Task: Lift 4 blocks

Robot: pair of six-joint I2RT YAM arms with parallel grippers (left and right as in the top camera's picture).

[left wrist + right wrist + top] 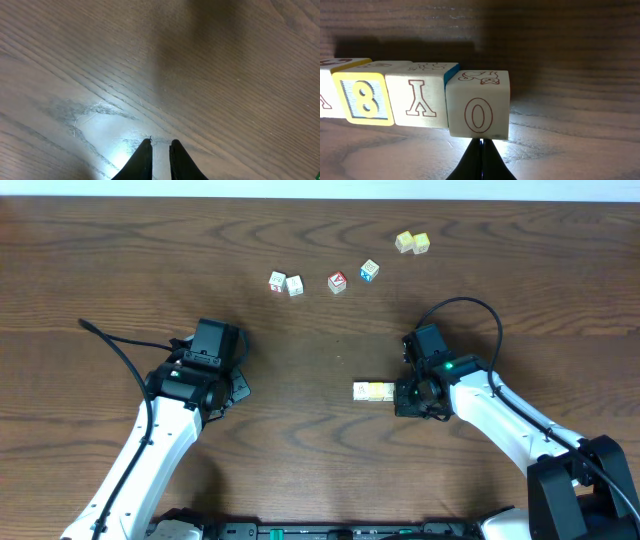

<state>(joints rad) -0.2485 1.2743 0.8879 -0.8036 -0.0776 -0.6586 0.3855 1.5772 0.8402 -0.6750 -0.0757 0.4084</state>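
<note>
Row of small cream wooden blocks [420,95] lined up just ahead of closed, empty right pincer [481,145], seemingly for pressing together; left pincer [160,145] near-closed, empty.

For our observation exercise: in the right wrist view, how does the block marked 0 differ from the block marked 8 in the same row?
The 0 block has a plain cream front with a thin red outline figure; the 8 block has a yellow border around a blue-grey panel with a yellow figure. The 0 block is the row's right end and sits slightly forward; the 8 block sits further left, with neighbours on both sides. Both are wooden cubes.
</note>
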